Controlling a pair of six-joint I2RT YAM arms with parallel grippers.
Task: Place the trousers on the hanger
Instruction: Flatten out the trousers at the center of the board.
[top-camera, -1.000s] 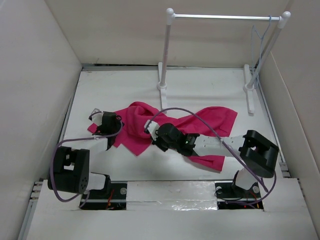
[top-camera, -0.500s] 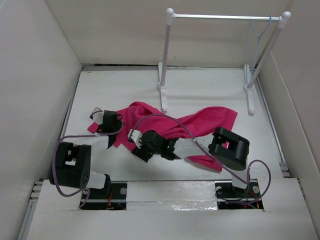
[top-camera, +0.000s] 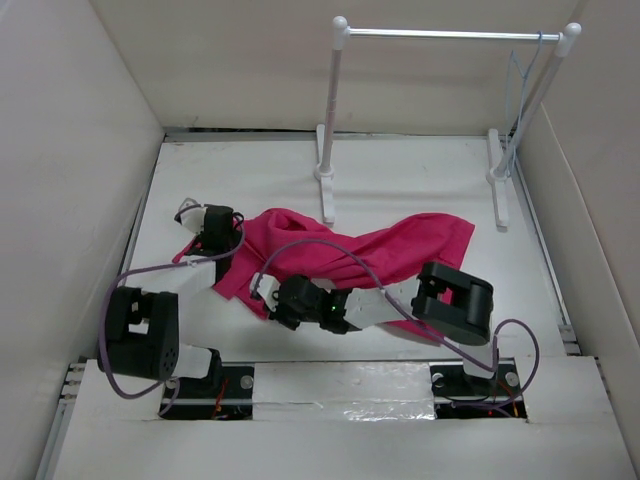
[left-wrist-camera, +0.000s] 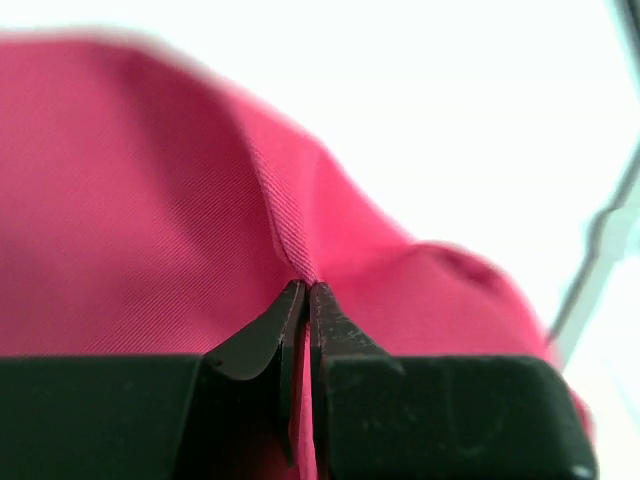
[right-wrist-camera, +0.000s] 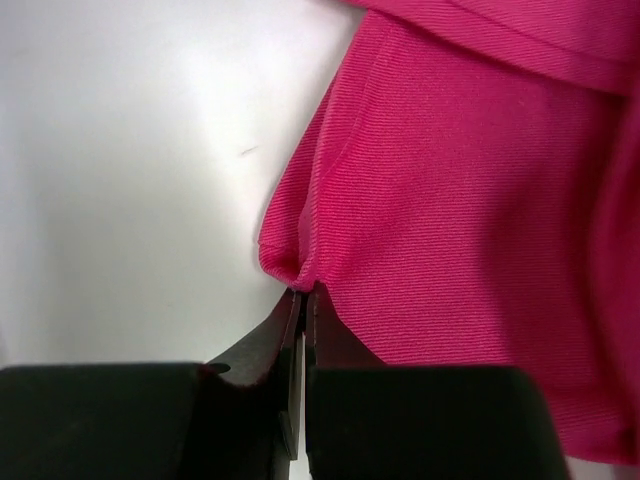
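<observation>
Trousers (top-camera: 400, 250) gripped at two edges for spreading.
They lie crumpled on the tabletop (top-camera: 400, 175), well apart from the hanger (top-camera: 509, 85) on the far-right rack (top-camera: 450, 34). My left pincer (left-wrist-camera: 303, 300) and right pincer (right-wrist-camera: 302, 300) are each closed on a fabric fold, likely to stretch it flat.

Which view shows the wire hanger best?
Top external: the hanger hangs at the right end of the rack's silver bar, thin and faint. Neither wrist view shows it. The left wrist view shows only the trousers pinched in the left gripper, and the right wrist view shows the same in the right gripper.
</observation>
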